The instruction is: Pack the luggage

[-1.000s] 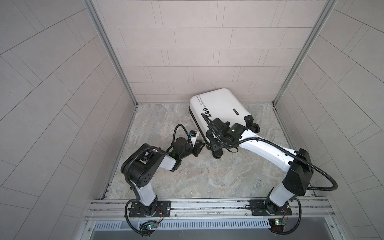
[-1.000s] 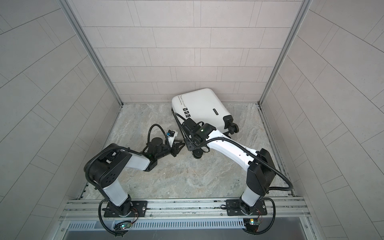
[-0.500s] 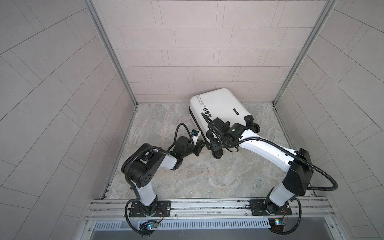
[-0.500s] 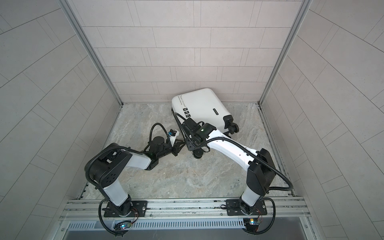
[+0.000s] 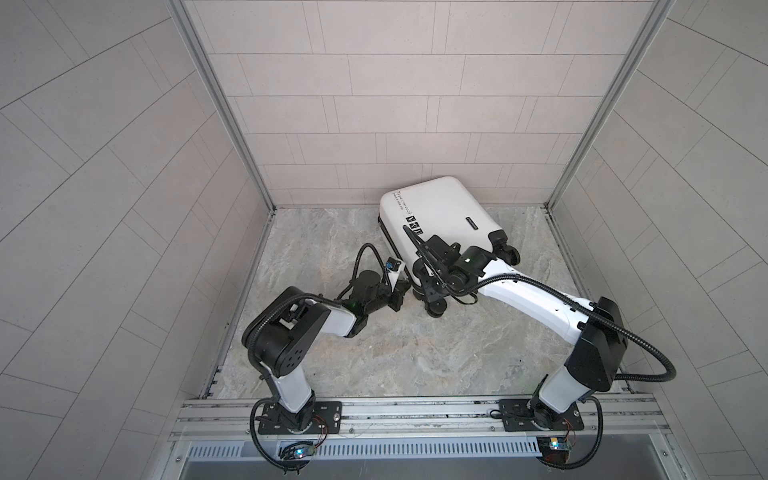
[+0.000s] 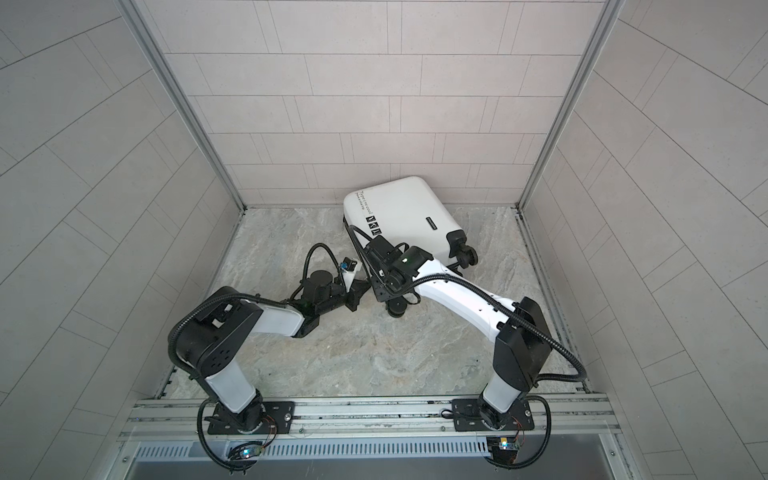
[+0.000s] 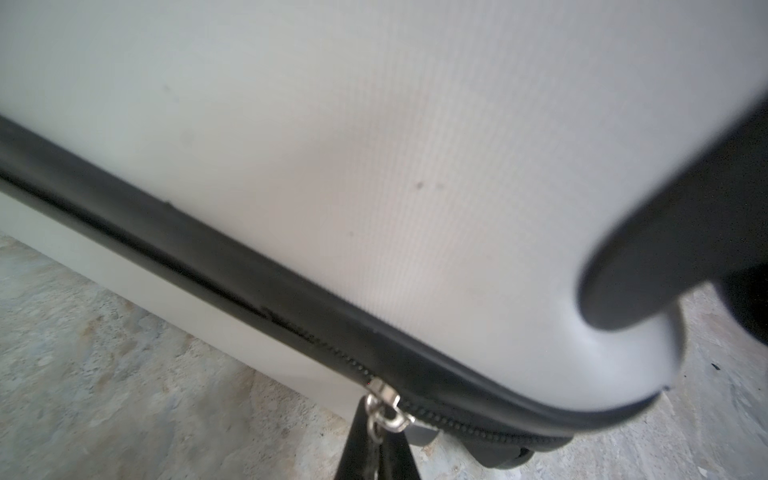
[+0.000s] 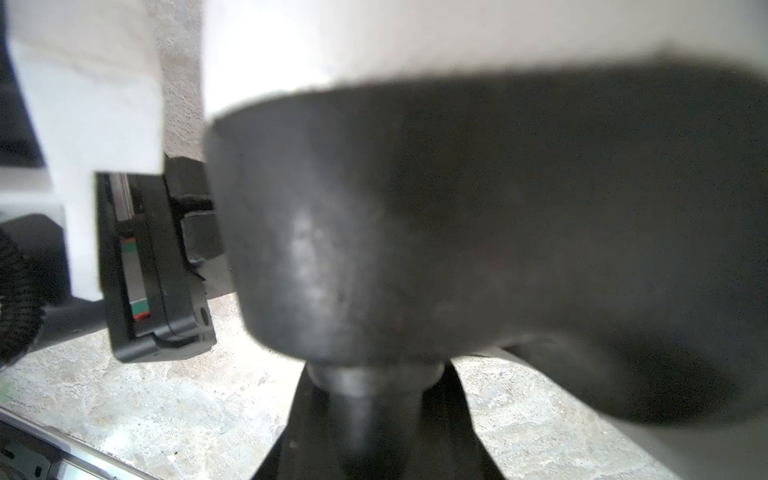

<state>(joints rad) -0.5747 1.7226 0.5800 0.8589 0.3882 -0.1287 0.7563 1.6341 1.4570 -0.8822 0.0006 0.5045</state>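
Now left hand (image 7: 377,442) pinches zipper pull (image 7: 384,409) — right hand (image 8: 376,424) clamps wheel (image 8: 415,228).

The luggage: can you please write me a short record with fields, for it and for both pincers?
luggage: white hard shell, lying flat, halves together
place: on the marbled floor, near the back wall
left pincer: shut on the zipper pull
right pincer: closed around a wheel at the near corner
zipper state: cannot tell

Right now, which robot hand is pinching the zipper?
The left gripper: shut on the silver zipper pull of the luggage. The right gripper holds a black wheel instead.
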